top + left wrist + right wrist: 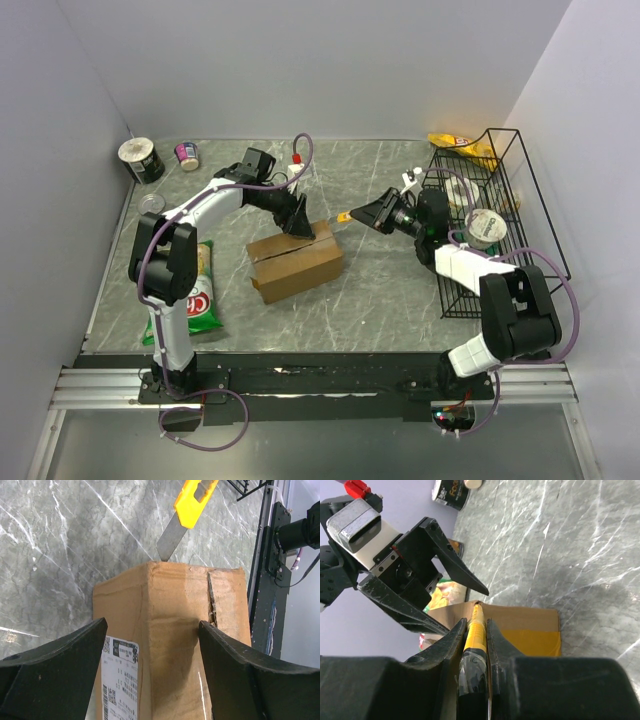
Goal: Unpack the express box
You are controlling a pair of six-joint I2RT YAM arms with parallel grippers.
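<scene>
Holding a yellow knife (189,507) clamped in my right gripper (360,214), blade tip at the far end of the express box (296,262) on the bench (380,290), left gripper (298,222) spread astride that end, I judge seam-cutting is starting: next, steer the tip onto the tape.

Wire basket (535,225) — yellow snack bag (203,300).

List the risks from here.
1. The knife blade sits at the box edge, beside the flap seam rather than on it, so the cut may miss.
2. The left fingers straddle the box open; it may slide when pushed.
3. The blade's path runs towards those fingers.
</scene>
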